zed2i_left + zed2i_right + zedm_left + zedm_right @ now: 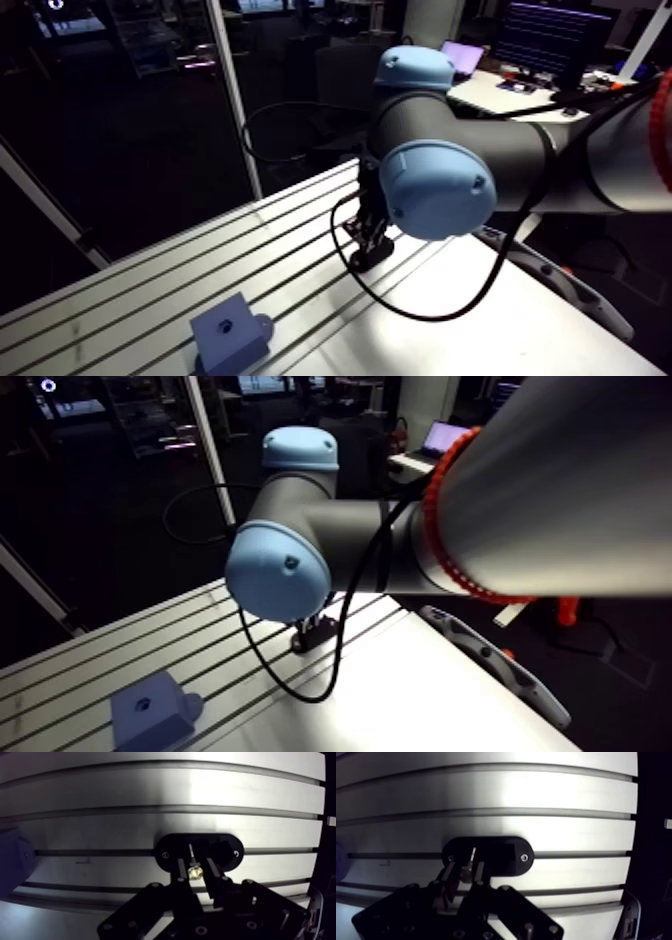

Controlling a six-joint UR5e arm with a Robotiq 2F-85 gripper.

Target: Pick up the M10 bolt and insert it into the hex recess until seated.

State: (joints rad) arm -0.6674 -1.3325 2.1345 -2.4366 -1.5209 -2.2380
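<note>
Mostly hidden: the gripper (195, 861) in the arm view, where the arm (435, 188) covers most of it.
Black plate (167, 854): a long plate with round ends. It lies flat on the table (150, 827), across one dark slot. The gripper's dark body covers the plate's near edge.
Bolt (195, 872): right over the middle of the black plate, in the middle of the gripper. Its shiny head faces the wrist camera and its thin stem points down at the plate. Its tip is too dark to make out.
Gripper's hold: it sits close around the bolt, but I cannot tell if it squeezes the bolt.
Blue block (228, 338): well apart from the black plate, farther along the table. It has a small hole (226, 325) on top, and the hole's shape is too small to make out. In the wrist view only a blurry blue bit shows, cut off, beside the plate.
</note>
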